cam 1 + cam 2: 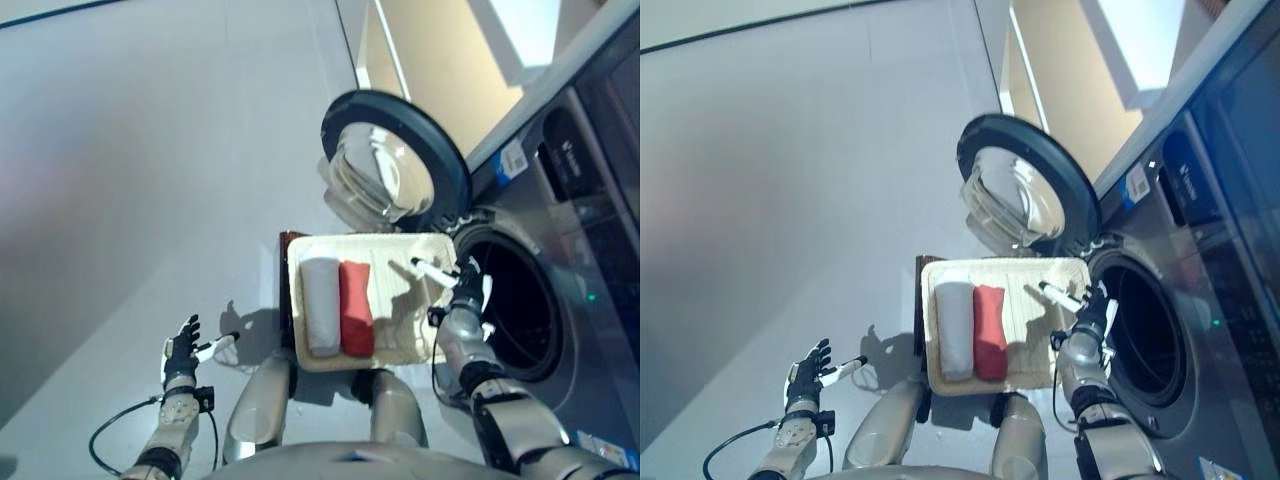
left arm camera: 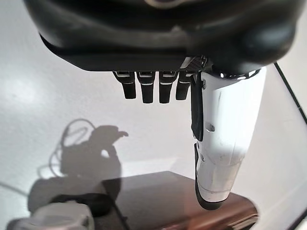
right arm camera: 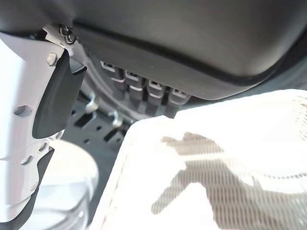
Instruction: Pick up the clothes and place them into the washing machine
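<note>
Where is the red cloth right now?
In the left eye view the red cloth lies in the cream basket, touching the white cloth on its left, just left of the washing machine's open drum.

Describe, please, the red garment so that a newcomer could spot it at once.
Find the washing machine with its round door swung open. Beside its opening sits a cream tray holding two rolled cloths side by side. The red garment is the roll nearer the machine; its neighbour, the white roll, lies farther away.
</note>
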You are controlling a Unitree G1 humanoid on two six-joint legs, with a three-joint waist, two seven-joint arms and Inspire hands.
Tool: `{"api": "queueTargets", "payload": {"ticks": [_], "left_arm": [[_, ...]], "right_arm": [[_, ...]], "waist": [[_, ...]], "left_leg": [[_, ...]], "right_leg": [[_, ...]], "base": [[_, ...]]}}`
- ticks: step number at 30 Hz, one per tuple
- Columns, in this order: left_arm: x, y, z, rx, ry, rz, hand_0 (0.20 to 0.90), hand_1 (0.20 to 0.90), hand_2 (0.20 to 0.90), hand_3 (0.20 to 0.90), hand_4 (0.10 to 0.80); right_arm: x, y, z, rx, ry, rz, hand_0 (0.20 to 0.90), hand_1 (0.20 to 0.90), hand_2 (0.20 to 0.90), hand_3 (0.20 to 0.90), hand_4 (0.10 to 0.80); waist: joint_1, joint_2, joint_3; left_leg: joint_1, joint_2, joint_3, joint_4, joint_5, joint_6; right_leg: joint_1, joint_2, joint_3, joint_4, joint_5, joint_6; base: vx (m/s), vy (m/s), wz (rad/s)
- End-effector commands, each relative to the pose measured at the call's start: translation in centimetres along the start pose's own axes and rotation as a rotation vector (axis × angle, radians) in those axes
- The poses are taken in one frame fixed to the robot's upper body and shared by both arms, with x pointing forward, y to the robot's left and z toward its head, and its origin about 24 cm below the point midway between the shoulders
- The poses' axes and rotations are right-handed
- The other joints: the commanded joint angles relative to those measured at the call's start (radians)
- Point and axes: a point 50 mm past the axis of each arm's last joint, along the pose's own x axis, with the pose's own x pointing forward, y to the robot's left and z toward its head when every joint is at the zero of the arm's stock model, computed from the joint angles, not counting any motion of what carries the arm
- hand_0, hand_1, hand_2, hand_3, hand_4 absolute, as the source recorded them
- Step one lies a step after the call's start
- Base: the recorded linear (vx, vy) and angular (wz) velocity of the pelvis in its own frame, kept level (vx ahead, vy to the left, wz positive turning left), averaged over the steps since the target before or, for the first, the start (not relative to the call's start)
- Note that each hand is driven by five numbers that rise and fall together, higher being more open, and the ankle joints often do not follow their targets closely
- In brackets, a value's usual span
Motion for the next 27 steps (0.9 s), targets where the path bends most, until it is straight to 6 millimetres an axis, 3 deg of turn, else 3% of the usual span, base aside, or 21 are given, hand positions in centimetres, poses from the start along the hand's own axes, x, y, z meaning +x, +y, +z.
{"api": "queueTargets", "payload": {"ticks": [1, 7, 8, 9, 12, 19, 27], "left_arm": [[0.5, 3.6, -0.1, 0.058, -0.004, 0.115, 0.9, 0.9, 0.9, 0.9, 0.8], [-0.2, 3.7, -2.7, 0.12, 0.123, 0.094, 0.9, 0.9, 0.9, 0.9, 0.8], [-0.2, 3.7, -2.7, 0.121, 0.124, 0.094, 0.9, 0.9, 0.9, 0.9, 0.8], [-0.7, 3.7, -3.8, 0.143, 0.167, 0.081, 0.9, 0.9, 0.9, 0.9, 0.8], [-1.4, 3.4, -5.0, 0.19, 0.218, 0.038, 0.9, 0.9, 0.9, 0.9, 0.8], [-1.4, 3.4, -5.2, 0.208, 0.232, 0.019, 0.9, 0.9, 0.9, 0.9, 0.8], [-1.1, 3.2, -4.5, 0.18, 0.207, 0.025, 0.9, 0.9, 0.9, 0.9, 0.8]], "right_arm": [[-0.7, -1.8, -0.9, 0.084, -0.042, 0.006, 0.9, 0.9, 0.9, 0.9, 0.8], [-4.0, -3.5, -8.7, 0.046, 0.23, -0.003, 0.9, 0.9, 0.9, 0.9, 0.8], [-4.0, -3.5, -8.8, 0.045, 0.231, -0.003, 0.9, 0.9, 0.9, 0.9, 0.8], [-4.9, -3.7, -10.3, 0.01, 0.287, 0.0, 0.9, 0.9, 0.9, 0.9, 0.8], [-5.9, -4.1, -12.1, -0.124, 0.368, 0.026, 0.9, 0.9, 0.9, 0.9, 0.8], [-6.2, -4.6, -13.3, -0.385, 0.434, 0.07, 0.9, 0.9, 0.9, 0.9, 0.8], [-5.7, -4.4, -12.6, -0.48, 0.402, 0.063, 0.9, 0.9, 0.9, 0.9, 0.8]], "waist": [[0.005, -0.043, -0.109], [-0.008, -0.08, -0.199], [-0.008, -0.08, -0.198], [-0.012, -0.086, -0.228], [-0.006, -0.091, -0.263], [0.018, -0.084, -0.29], [0.035, -0.07, -0.247]], "left_leg": [[0.034, -0.052, 0.037, -0.033, -0.012, -0.023], [0.142, -0.046, 0.035, -0.1, -0.016, -0.024], [0.145, -0.046, 0.034, -0.102, -0.016, -0.024], [0.177, -0.041, 0.038, -0.119, -0.02, -0.022], [0.219, -0.039, 0.04, -0.145, -0.022, -0.022], [0.265, -0.034, 0.021, -0.209, 0.002, -0.032], [0.243, -0.052, -0.019, -0.187, -0.002, -0.023]], "right_leg": [[0.091, 0.004, -0.014, -0.194, 0.171, 0.041], [0.199, 0.008, -0.026, -0.265, 0.187, 0.06], [0.201, 0.008, -0.027, -0.266, 0.187, 0.06], [0.226, 0.007, -0.025, -0.275, 0.188, 0.063], [0.263, 0.004, -0.027, -0.296, 0.188, 0.067], [0.297, -0.004, -0.039, -0.329, 0.202, 0.072], [0.302, -0.019, -0.079, -0.315, 0.191, 0.073]], "base": [[0.11, 0.015, 0.06], [0.117, 0.028, 0.1], [0.123, 0.053, 0.06], [0.124, 0.046, 0.01], [0.124, 0.041, -0.03], [0.048, 0.033, 0.01], [-0.002, 0.021, 0.23]]}}
